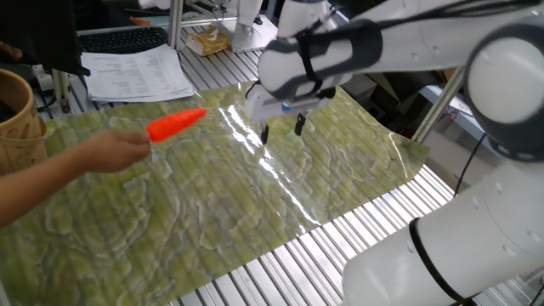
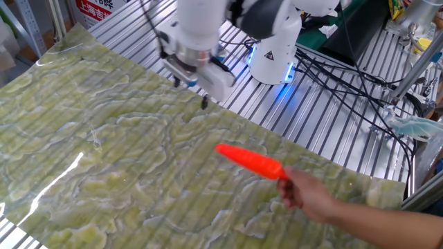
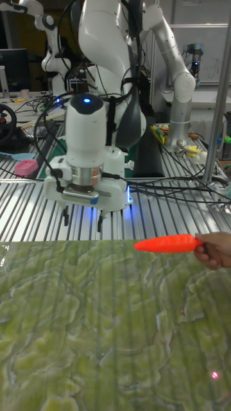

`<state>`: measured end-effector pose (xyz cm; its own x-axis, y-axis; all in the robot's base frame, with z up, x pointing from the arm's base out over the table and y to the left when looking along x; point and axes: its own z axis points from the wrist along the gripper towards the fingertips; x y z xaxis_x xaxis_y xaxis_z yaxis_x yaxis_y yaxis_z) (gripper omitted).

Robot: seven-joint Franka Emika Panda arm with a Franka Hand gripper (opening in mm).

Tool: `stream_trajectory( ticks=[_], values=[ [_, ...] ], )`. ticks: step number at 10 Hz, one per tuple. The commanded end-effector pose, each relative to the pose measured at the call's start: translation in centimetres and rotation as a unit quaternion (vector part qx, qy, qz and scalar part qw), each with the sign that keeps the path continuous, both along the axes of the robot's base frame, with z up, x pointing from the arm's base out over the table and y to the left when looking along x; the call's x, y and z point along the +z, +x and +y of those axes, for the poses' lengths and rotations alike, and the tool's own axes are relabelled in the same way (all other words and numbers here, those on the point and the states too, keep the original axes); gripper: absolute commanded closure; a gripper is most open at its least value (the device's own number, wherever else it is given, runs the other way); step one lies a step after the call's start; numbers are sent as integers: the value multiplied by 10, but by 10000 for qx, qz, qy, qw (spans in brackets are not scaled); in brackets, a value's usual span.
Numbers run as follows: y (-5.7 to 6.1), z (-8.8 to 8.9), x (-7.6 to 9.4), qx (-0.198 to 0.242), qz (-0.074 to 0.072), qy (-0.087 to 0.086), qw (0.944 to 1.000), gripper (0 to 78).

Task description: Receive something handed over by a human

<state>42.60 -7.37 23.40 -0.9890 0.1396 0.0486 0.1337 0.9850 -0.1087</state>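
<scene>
The something is a bright orange-red carrot toy [image 1: 175, 125] [image 2: 250, 161] [image 3: 165, 244], held at its thick end by the human hand [image 1: 109, 151] [image 2: 309, 194] [image 3: 215, 249] above the green mat, its tip pointing toward the robot. My gripper [image 1: 281, 128] [image 2: 190, 93] [image 3: 82, 221] hangs open and empty over the mat's far edge, fingers pointing down. A clear gap separates it from the carrot's tip.
A green patterned mat [image 1: 221, 195] covers the slatted metal table [image 1: 306, 263]. A tan wooden bucket [image 1: 17, 106] stands at the left edge. Papers [image 1: 136, 72] lie behind the mat. Cables and another robot base [image 2: 273, 55] sit beyond the mat.
</scene>
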Motion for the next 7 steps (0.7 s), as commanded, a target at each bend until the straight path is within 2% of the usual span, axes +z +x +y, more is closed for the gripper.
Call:
stream_trajectory(
  ticks=[1,2,3,4,6,7],
  values=[
    [-46,92,-11,-1098,-95,217,9937,1],
    [-50,119,-2,-1330,-86,194,9909,1],
    [-51,121,-1,-1343,-83,196,9907,1],
    [-59,149,16,-1583,-60,285,9870,1],
    [-63,169,32,-1919,-84,594,9796,1],
    [-64,184,45,-2105,-34,648,9754,1]
  ],
)
